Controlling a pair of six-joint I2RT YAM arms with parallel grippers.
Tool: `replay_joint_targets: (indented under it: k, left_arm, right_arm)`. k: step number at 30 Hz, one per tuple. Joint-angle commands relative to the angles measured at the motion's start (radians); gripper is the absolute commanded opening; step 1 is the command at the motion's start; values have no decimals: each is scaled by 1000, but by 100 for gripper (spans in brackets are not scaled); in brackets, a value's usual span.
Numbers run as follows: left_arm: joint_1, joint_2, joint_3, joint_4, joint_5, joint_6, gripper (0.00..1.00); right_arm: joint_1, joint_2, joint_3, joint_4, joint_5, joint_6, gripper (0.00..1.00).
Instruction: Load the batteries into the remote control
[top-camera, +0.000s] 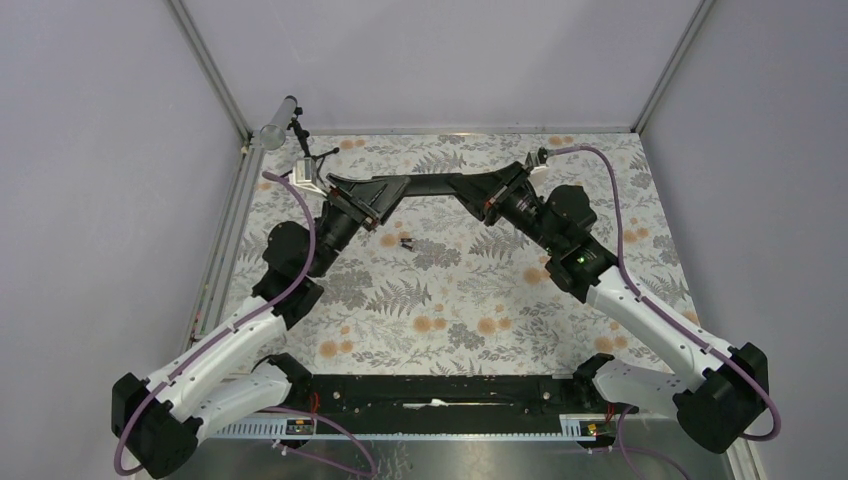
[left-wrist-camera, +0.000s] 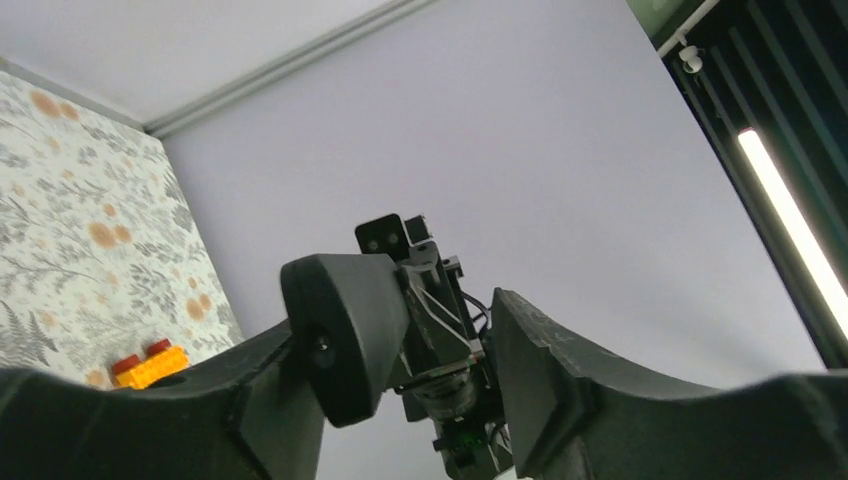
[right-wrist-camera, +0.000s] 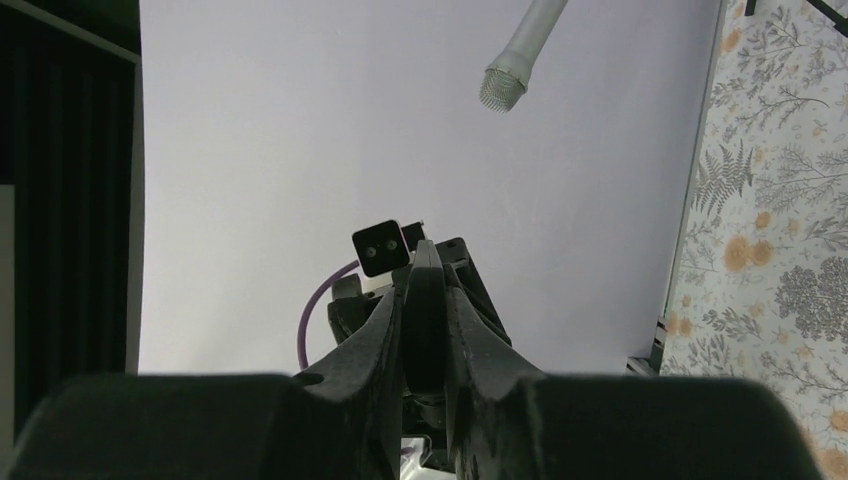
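The remote control (top-camera: 430, 187) is a slim black bar held level above the table between both arms. My right gripper (top-camera: 497, 190) is shut on its right end; in the right wrist view (right-wrist-camera: 425, 300) the remote (right-wrist-camera: 424, 320) stands edge-on between the fingers. My left gripper (top-camera: 365, 197) is open around the left end. In the left wrist view (left-wrist-camera: 420, 345) the remote's end (left-wrist-camera: 345, 335) lies against the left finger, with a gap to the right finger (left-wrist-camera: 545, 380). Two tiny dark pieces, the batteries (top-camera: 398, 241), lie on the table below. The cover is not seen.
A mini tripod (top-camera: 300, 135) with a grey microphone (top-camera: 275, 125) stands at the back left corner; the microphone also shows in the right wrist view (right-wrist-camera: 510, 60). A yellow toy car with red wheels (left-wrist-camera: 148, 365) lies on the floral mat (top-camera: 470, 310). Grey walls enclose the table.
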Motion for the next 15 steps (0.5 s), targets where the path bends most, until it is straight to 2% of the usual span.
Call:
replay_joint_targets:
  k: [1, 3, 8, 9, 10, 11, 12, 13, 14, 15]
  left_arm:
    - [-31, 18, 70, 42, -149, 5, 53]
    - [-44, 35, 91, 32, -148, 14, 44]
    - [-49, 44, 119, -23, -153, 55, 13]
    - [-50, 41, 121, -36, -161, 64, 4]
    - [-50, 37, 128, -58, -168, 74, 0]
    - [-49, 31, 136, -83, -176, 88, 0]
    - [-43, 27, 148, -106, -169, 104, 0]
    - [-31, 25, 165, -137, -143, 121, 0]
    - [-13, 25, 187, -172, -111, 131, 0]
    - [8, 29, 213, -222, -62, 128, 0]
  right_arm:
    - [3, 12, 15, 83, 46, 25, 0]
    - [3, 24, 4, 101, 46, 32, 0]
    - [3, 37, -1, 107, 11, 28, 0]
    - [3, 33, -4, 106, 2, 4, 1]
    - [2, 29, -4, 107, -12, -12, 6]
    - [0, 25, -7, 110, -38, -56, 19]
    - [-9, 20, -3, 100, -70, -103, 40]
    - [-24, 13, 0, 74, -101, -152, 67]
    - [-42, 3, -1, 56, -133, -189, 87]
    - [-68, 1, -10, 77, -193, -218, 97]
